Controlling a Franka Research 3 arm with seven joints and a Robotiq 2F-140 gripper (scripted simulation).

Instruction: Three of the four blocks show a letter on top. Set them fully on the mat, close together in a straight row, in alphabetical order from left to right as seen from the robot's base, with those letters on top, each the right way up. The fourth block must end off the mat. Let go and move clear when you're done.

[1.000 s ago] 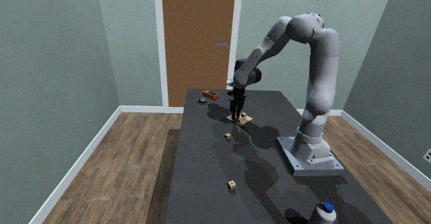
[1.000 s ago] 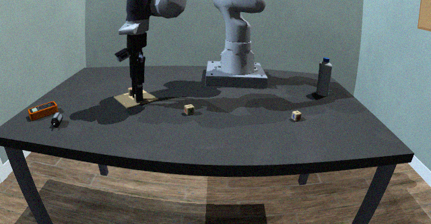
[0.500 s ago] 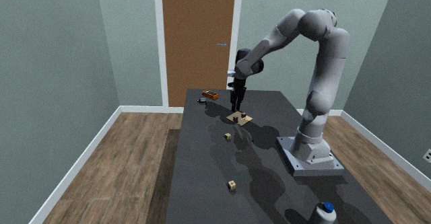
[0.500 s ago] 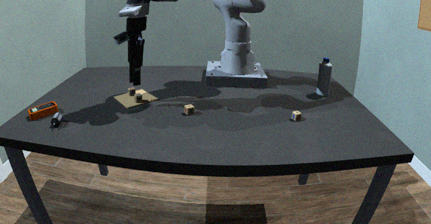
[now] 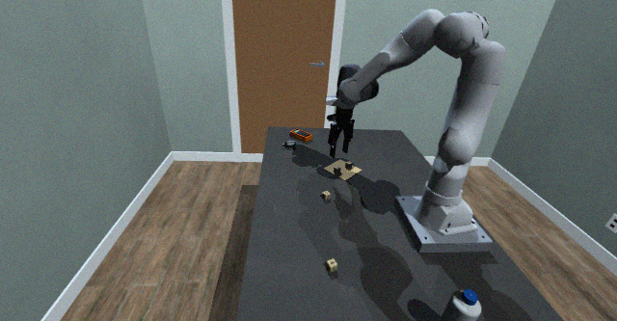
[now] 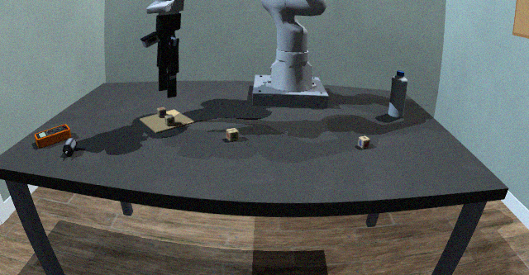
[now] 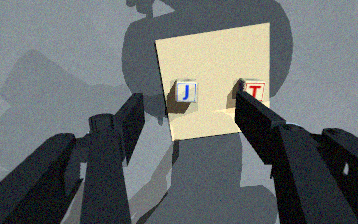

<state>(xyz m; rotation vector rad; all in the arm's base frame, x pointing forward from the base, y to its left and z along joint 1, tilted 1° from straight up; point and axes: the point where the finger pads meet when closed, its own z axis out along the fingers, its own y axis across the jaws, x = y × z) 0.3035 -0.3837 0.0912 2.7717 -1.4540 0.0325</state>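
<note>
A tan mat (image 5: 356, 171) (image 6: 154, 124) (image 7: 215, 55) lies on the dark table. Two blocks stand on it a little apart: one with a blue J (image 7: 186, 92) (image 5: 337, 171) (image 6: 169, 120) and one with a red T (image 7: 254, 92) (image 5: 348, 165) (image 6: 161, 111). Both letters face up. My gripper (image 5: 338, 151) (image 6: 167, 89) (image 7: 189, 107) is open and empty. It hangs above the mat, over the J block. Two more blocks lie off the mat on the table: one near the mat (image 5: 326, 195) (image 6: 232, 134) and one farther away (image 5: 332, 264) (image 6: 364, 141). I cannot read their top faces.
An orange device (image 5: 301, 135) (image 6: 52, 135) and a small dark cylinder (image 5: 289, 144) (image 6: 69, 146) lie at the table's door end. A grey bottle with a blue cap (image 5: 465, 304) (image 6: 397, 94) stands at the opposite end. The arm's base (image 5: 443, 225) (image 6: 289, 91) is mounted at the table's side.
</note>
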